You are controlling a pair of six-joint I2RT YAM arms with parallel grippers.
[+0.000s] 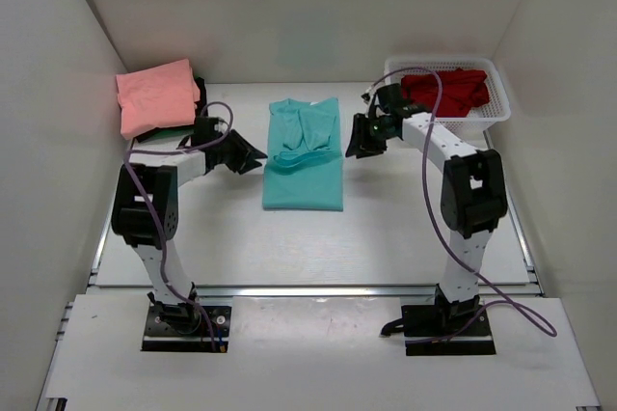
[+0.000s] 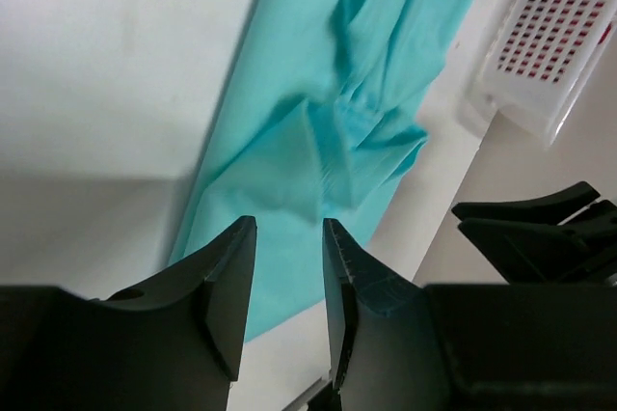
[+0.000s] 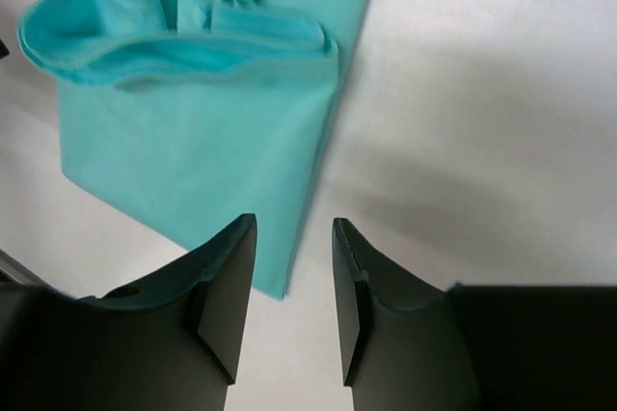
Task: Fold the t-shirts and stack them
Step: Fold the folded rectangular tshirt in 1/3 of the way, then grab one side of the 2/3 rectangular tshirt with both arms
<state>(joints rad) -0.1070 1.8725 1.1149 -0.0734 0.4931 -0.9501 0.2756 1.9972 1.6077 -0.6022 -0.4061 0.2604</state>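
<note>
On white table [image 1: 405, 228], centre, between both arms:
- Teal soft-cloth short-sleeved t-shirt [image 1: 304, 155] [image 2: 318, 122] [image 3: 193, 131] is lying flat as a narrow upright strip, sides folded inward, w/ a bunched fold running across its middle.
- Left gripper [image 1: 253, 155] [image 2: 289, 228] is hovering just beside shirt's left edge, jaws standing partly apart, nothing between them; in left wrist view the teal cloth is showing through the gap.
- Right gripper [image 1: 357, 141] [image 3: 294, 223] is hovering just beside shirt's right edge near the middle, jaws partly apart, gripping nothing; in right wrist view shirt's edge is lying below the gap.

Far left corner: salmon pink folded cloth t-shirt [image 1: 157, 95] is sitting on top of a pile; a very dark cloth edge [image 1: 200, 91] is peeking out at its right side.

Far right corner: white plastic mesh basket [image 1: 496, 107] [image 2: 554, 44] is holding a crumpled red cloth t-shirt [image 1: 443, 91], well apart from teal one
</note>
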